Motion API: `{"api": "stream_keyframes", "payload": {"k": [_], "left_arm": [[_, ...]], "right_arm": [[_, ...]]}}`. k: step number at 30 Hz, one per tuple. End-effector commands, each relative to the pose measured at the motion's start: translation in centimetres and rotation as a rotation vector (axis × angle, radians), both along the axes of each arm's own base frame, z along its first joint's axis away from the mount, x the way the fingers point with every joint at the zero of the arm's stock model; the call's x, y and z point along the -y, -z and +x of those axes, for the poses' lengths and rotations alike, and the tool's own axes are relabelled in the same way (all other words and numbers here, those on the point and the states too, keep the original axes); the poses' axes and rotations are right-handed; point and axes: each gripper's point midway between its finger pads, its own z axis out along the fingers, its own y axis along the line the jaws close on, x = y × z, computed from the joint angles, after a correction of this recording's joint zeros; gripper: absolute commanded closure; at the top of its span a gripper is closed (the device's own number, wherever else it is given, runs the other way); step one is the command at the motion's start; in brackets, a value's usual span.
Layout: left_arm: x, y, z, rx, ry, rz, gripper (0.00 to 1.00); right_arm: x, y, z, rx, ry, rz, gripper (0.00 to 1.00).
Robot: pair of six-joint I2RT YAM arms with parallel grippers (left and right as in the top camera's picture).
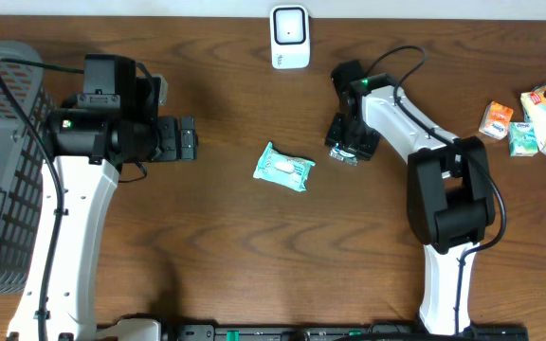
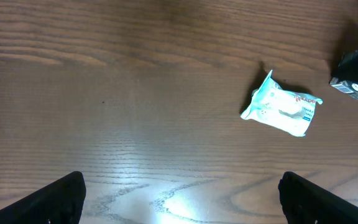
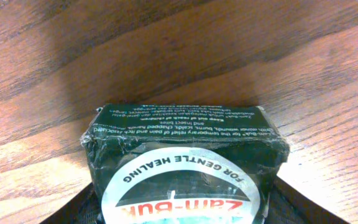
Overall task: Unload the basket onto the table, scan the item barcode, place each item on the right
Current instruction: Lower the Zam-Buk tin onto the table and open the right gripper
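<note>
I am hanging my right end effector (image 1: 347, 147) over a dark green Zam-Buk box (image 3: 185, 140), which is lying flat on the surface (image 1: 226, 246) right of centre. My fingers are flanking the box's sides, but I cannot tell whether they are pressing on it. The white scanner (image 1: 290, 36) is standing at the far edge, left of the box. A teal packet (image 1: 284, 167) is lying near the middle. I am keeping my left end effector (image 1: 188, 139) released and holding nothing, left of the packet.
</note>
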Motion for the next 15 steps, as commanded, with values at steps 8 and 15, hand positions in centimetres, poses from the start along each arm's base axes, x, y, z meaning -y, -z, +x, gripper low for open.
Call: {"api": "stream_keyframes", "payload": {"k": [8,15], "left_arm": [[-0.1,0.3,-0.2,-0.011,0.001,0.010,0.03],[-0.1,0.3,-0.2,-0.011,0.001,0.010,0.02]], "right_arm": [[-4.9,-1.7,-1.2,-0.100,-0.096,0.479,0.43],[-6.3,-5.5,-0.8,-0.098,-0.108,0.827,0.43]]}}
